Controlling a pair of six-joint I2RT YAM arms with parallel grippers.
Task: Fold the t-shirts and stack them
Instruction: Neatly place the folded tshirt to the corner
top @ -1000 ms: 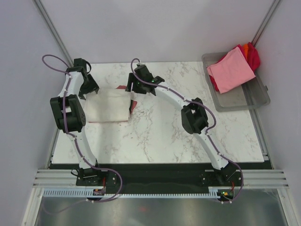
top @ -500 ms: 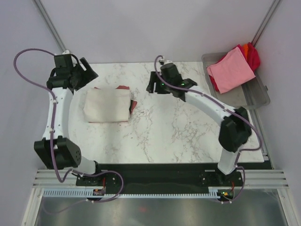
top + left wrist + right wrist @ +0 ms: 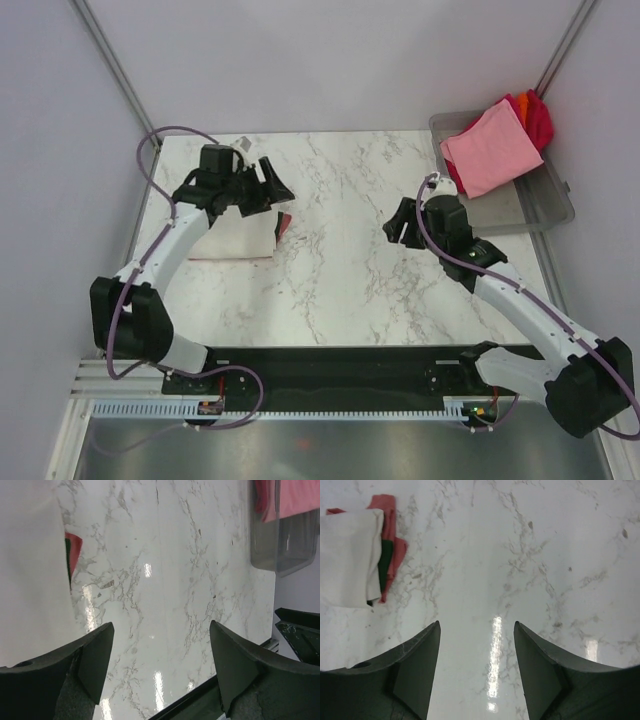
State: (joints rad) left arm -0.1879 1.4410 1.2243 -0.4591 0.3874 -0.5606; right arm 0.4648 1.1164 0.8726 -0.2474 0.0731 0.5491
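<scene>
A folded cream-white t-shirt lies on top of a stack at the table's left, with a dark green edge and a brick-red edge showing under it on its right side. The stack also shows in the left wrist view and the right wrist view. My left gripper is open and empty, hovering over the stack's far right corner. My right gripper is open and empty above bare marble right of centre, well apart from the stack.
A clear plastic bin stands at the back right, holding a pink cloth over red and orange ones. The bin also shows in the left wrist view. The table's dark front edge runs along the near side.
The left arm swung from the far left corner rightward over the stack. The right arm pulled back from the table's middle back toward the right, nearer the bin. The stack has not moved.
</scene>
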